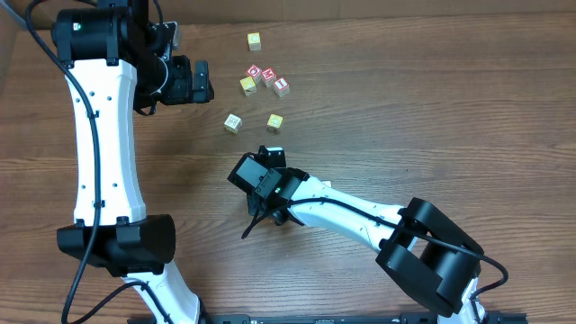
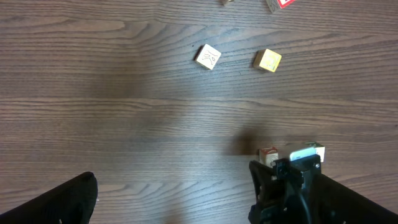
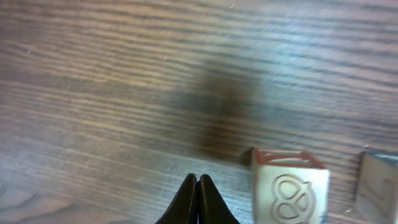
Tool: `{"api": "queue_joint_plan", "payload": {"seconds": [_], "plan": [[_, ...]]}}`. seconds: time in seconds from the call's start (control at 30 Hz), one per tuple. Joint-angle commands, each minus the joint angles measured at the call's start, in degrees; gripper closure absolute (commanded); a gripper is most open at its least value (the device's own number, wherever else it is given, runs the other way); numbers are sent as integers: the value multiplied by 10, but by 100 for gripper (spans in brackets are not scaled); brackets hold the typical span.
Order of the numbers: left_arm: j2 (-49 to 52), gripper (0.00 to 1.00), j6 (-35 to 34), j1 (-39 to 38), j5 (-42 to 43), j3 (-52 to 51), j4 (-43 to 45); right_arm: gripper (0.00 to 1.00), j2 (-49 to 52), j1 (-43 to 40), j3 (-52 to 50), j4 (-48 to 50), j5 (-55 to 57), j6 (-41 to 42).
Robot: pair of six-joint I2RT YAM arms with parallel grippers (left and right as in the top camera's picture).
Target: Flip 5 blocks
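Wood-grain counter (image 1: 432, 108) carries a cream block (image 1: 233, 123) and a yellow block (image 1: 274, 122), set apart just beyond your right claw (image 3: 197, 186), whose fingers are pressed together on nothing. Low beside that claw stands a cream block with a red-edged top (image 3: 289, 186), and a second block (image 3: 379, 186) sits close on its far side. Your left claw (image 1: 205, 79) hangs spread wide and empty, well away. Watch the push: if the pressed tips meet that block low, they would likely slide it along the smooth grain or knock it into the second block instead of tipping it. From overhead your right arm covers both near blocks. The second block is cut off at the frame edge, and the face markings are too blurred to read.
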Motion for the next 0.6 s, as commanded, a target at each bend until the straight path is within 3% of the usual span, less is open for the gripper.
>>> {"api": "queue_joint_plan", "payload": {"seconds": [0.0, 0.57], "plan": [[5, 0, 7, -3, -3, -2, -1, 96, -11, 0, 2, 0, 45, -4], [5, 0, 7, -3, -3, -2, -1, 96, -10, -1, 2, -39, 70, -4]]}}
